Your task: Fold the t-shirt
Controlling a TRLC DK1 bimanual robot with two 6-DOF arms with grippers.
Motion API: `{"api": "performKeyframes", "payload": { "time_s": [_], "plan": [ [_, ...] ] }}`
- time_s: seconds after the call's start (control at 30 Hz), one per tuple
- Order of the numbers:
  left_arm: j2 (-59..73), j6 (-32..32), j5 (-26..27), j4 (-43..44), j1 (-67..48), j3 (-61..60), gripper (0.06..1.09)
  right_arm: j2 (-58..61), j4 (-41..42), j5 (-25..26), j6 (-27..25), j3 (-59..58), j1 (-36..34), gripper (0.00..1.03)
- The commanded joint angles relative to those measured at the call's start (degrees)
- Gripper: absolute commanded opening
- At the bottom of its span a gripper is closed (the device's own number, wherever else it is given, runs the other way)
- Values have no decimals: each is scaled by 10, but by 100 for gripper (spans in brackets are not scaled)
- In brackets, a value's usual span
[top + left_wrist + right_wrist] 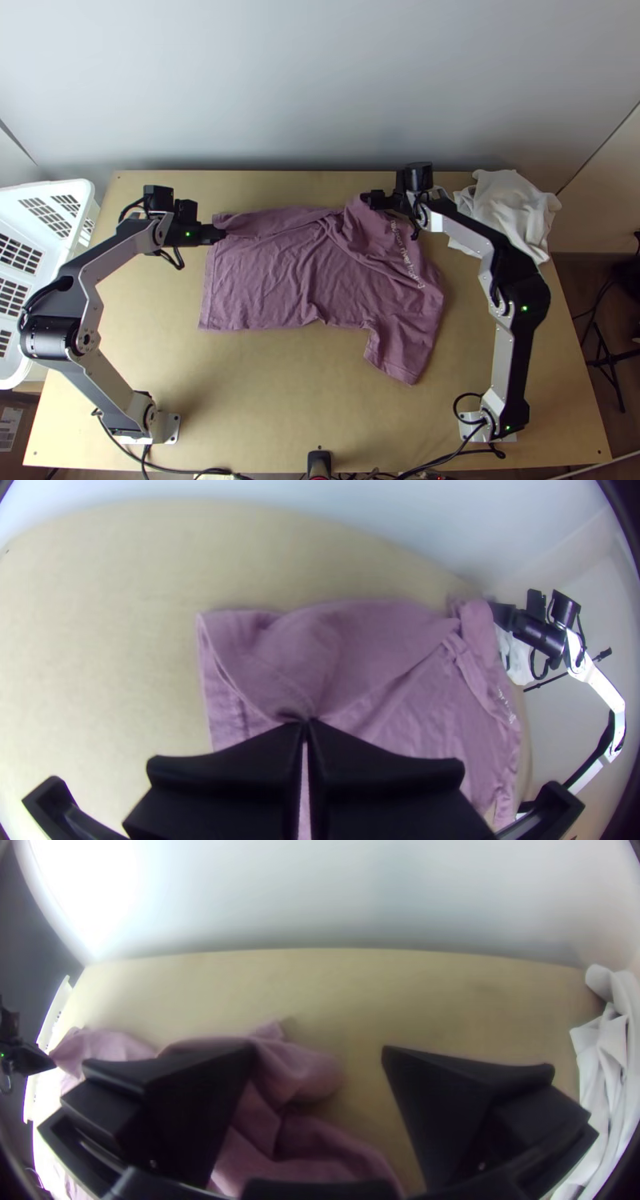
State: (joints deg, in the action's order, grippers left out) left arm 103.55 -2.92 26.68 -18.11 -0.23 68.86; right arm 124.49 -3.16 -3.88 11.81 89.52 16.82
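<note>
left end effector (219, 234) pinches the t-shirt (276, 280), stretched left-to-right, printed end rightward.

got a mauve t-shirt (272, 280) spread on the worktop (280, 384), kinda bunched by the right gripper (368, 197), folded over along the far edge, with the left gripper (219, 234) at a corner, plus crumpled white cloth (512, 208) far right, white basket (50, 186) far left

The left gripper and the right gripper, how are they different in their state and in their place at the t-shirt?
The left gripper is shut on the t-shirt; the right gripper is open.
The left gripper is near the shirt's far left corner; the right gripper is at its bunched part.
Both have black fingers.
</note>
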Motion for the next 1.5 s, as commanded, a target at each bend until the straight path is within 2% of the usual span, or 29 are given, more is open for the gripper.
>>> {"api": "performKeyframes", "payload": {
  "time_s": [0.0, 0.03, 0.07, 0.2, 0.4, 0.53, 0.67, 0.83, 0.93, 1.23, 1.47],
  "plan": [
    [-3, 1, -7, 4, 1, -10, 10, 30, -4, 4, 5, 23, 10, 54],
    [-4, 1, -7, 4, 1, -10, 9, 30, -4, 5, 1, 22, 11, 38],
    [-5, 1, -8, 4, 1, -10, 9, 31, -6, 5, -3, 22, 13, 26],
    [-6, 2, -9, 4, 1, -10, 9, 30, -26, 5, -25, 19, 19, 3],
    [-6, 2, -11, 7, -1, -11, 9, 25, -26, 7, -28, 10, 22, 3],
    [-9, 2, -13, 7, -2, -12, 10, 3, -23, 28, -37, 14, 16, 3],
    [-16, 3, -13, 7, -2, -18, 9, -55, -19, 55, -70, -1, 19, 3],
    [-15, 0, -14, 17, 2, -20, 9, -162, -2, 69, -83, -10, 43, 3],
    [-15, -31, -17, 37, 13, -7, 9, -224, 20, 70, -95, -4, 48, 3],
    [-10, -90, -18, 41, 33, 51, 9, -268, 28, 72, -112, -35, 37, 3],
    [10, -116, -28, 42, 34, 79, 9, -290, 81, 71, -108, -58, 6, 3]
  ]
}}
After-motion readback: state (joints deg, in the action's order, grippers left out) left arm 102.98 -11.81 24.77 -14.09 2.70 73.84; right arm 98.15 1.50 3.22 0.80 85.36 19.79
